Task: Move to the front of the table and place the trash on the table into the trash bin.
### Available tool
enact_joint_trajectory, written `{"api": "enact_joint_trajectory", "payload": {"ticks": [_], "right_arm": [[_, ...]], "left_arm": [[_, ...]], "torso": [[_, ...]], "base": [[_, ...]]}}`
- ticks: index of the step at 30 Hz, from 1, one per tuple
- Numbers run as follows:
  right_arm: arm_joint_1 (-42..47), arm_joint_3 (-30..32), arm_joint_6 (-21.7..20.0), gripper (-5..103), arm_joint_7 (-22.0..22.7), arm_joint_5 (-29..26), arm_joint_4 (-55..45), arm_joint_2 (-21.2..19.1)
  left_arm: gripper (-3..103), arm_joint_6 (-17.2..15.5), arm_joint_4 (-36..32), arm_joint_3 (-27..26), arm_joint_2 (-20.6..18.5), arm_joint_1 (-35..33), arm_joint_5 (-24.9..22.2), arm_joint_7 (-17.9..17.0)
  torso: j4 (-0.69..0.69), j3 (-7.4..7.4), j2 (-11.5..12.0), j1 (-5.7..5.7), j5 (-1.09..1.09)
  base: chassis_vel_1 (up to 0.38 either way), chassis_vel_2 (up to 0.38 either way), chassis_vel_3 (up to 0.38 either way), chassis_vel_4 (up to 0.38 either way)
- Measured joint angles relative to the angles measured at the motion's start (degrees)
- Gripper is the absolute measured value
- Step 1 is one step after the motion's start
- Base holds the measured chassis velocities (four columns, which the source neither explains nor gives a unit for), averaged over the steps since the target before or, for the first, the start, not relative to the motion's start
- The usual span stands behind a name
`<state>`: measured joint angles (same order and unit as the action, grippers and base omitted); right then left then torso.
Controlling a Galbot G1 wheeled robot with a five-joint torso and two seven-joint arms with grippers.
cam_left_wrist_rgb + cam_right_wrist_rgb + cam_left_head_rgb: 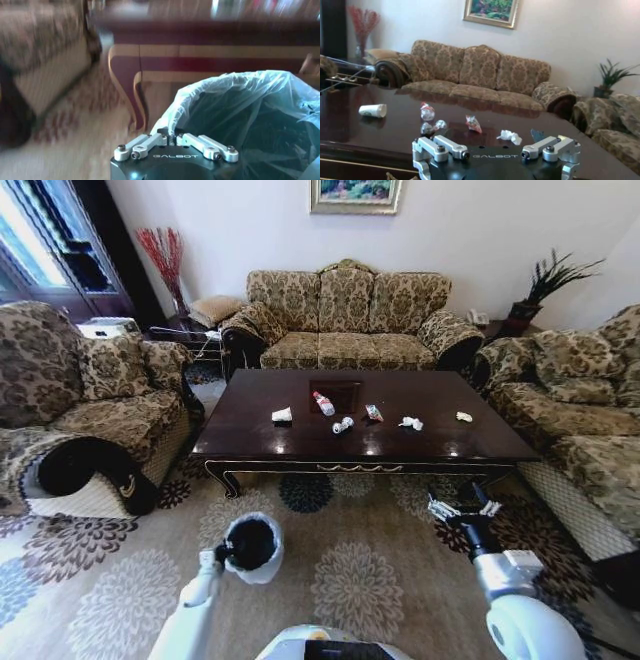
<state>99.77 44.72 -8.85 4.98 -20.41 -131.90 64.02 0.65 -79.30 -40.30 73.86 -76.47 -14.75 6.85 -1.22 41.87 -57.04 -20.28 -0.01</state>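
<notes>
The dark glossy table (440, 445) (375, 129) stands ahead of me on the carpet. The trash lies along its middle: a white paper cup (282, 415) (373, 110), a red-labelled bottle (323, 403) (427, 111), a crumpled clear wad (343, 424) (432, 126), a colourful wrapper (374, 413) (473, 123), a white paper wad (411, 423) (509, 136) and a pale wad (464, 417). My left gripper (222, 556) (172, 138) is shut on the rim of the trash bin (251, 545) (250, 123), a black bin with a white liner held above the carpet. The right gripper (462, 510) (495, 165) hangs open and empty short of the table's front edge.
A patterned sofa (345, 320) stands behind the table, an armchair (90, 400) to its left and another sofa (580, 410) to its right. Flowered carpet (355, 580) lies between me and the table. A plant (545, 280) sits in the far right corner.
</notes>
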Motion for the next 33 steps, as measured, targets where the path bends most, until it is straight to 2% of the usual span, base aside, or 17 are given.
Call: {"api": "enact_joint_trajectory", "payload": {"ticks": [3,4,5,6,7,9,11,12,13,15,21,26,33], "right_arm": [[-2.7,-0.3,-2.4,100,0.3,-3.4,-0.9,-2.5],[-2.7,-0.3,-2.4,100,0.3,-3.4,-0.9,-2.5],[-4.2,-0.7,-3.6,100,0.6,-4.7,-1.7,-3.3],[-6.3,-1.2,-5.3,100,1.0,-6.4,-2.9,-4.3],[-6.3,-1.2,-5.3,100,1.0,-6.4,-2.9,-4.3],[-7.7,-1.3,-6.0,100,1.4,-8.0,-3.7,-4.9],[-8.1,-1.2,-6.0,100,1.8,-8.6,-4.0,-5.1],[-8.1,-1.2,-6.0,100,1.8,-8.6,-4.0,-5.1],[-8.3,-1.0,-5.9,100,2.1,-8.9,-4.2,-5.0],[-8.4,-0.4,-5.9,100,2.1,-8.9,-4.3,-4.7],[-7.1,1.1,-7.1,100,0.9,-8.8,-5.7,-4.9],[-6.4,1.8,-6.9,100,0.0,-9.2,-5.8,-5.1],[-6.3,1.3,-5.8,100,-1.1,-9.4,-5.7,-4.4]], "left_arm": [[3,-1.0,-14.4,-2.9,-2.0,-4.8,-4.4,0.4],[3,-1.0,-14.4,-2.9,-2.0,-4.8,-4.4,0.4],[3,-1.8,-19.7,-4.4,-2.5,-6.5,-6.1,0.5],[3,-3.4,-29.0,-7.7,-3.0,-9.4,-7.7,0.5],[3,-3.4,-29.0,-7.7,-3.0,-9.4,-7.7,0.5],[3,-5.7,-36.5,-10.4,-3.5,-12.1,-8.0,0.6],[3,-7.6,-40.6,-11.5,-3.4,-13.6,-8.0,-0.5],[3,-7.6,-40.6,-11.5,-3.4,-13.6,-8.0,-0.5],[3,-9.5,-44.4,-12.2,-3.1,-14.5,-8.0,-2.6],[3,-11.0,-48.7,-12.5,-2.3,-14.6,-7.7,-5.3],[3,-11.8,-56.3,-12.0,-0.3,-14.6,-6.0,-9.0],[3,-11.8,-58.1,-11.8,0.7,-15.4,-5.2,-10.0],[3,-10.0,-59.7,-11.6,2.6,-18.1,-3.8,-10.6]], "torso": [[0.02,-0.01,0.0,0.00,0.01],[0.02,-0.01,0.0,0.00,0.01],[0.02,0.00,0.0,0.00,0.01],[0.00,-0.01,0.0,0.00,0.01],[0.00,-0.01,0.0,0.00,0.01],[0.00,-0.01,0.0,0.00,0.01],[0.00,0.00,0.0,0.00,0.00],[0.00,0.00,0.0,0.00,0.00],[-0.01,0.00,0.0,0.00,0.01],[-0.01,0.00,0.0,0.00,0.01],[0.02,0.00,0.0,0.00,0.01],[0.01,-0.01,0.0,0.01,0.01],[0.00,-0.01,0.0,0.02,0.01]], "base": [[0.000,0.000,0.000,0.000],[0.000,0.000,0.000,0.000],[0.000,0.000,0.000,0.000],[0.000,0.000,0.000,0.000],[0.000,0.000,0.000,0.000],[0.000,0.000,0.000,0.000],[0.000,0.000,0.000,0.000],[0.000,0.000,0.000,0.000],[0.000,0.000,0.000,0.000],[0.000,0.000,0.000,0.000],[0.000,0.000,0.000,0.000],[0.000,0.000,0.000,0.000],[-0.065,0.087,0.073,-0.075]]}}
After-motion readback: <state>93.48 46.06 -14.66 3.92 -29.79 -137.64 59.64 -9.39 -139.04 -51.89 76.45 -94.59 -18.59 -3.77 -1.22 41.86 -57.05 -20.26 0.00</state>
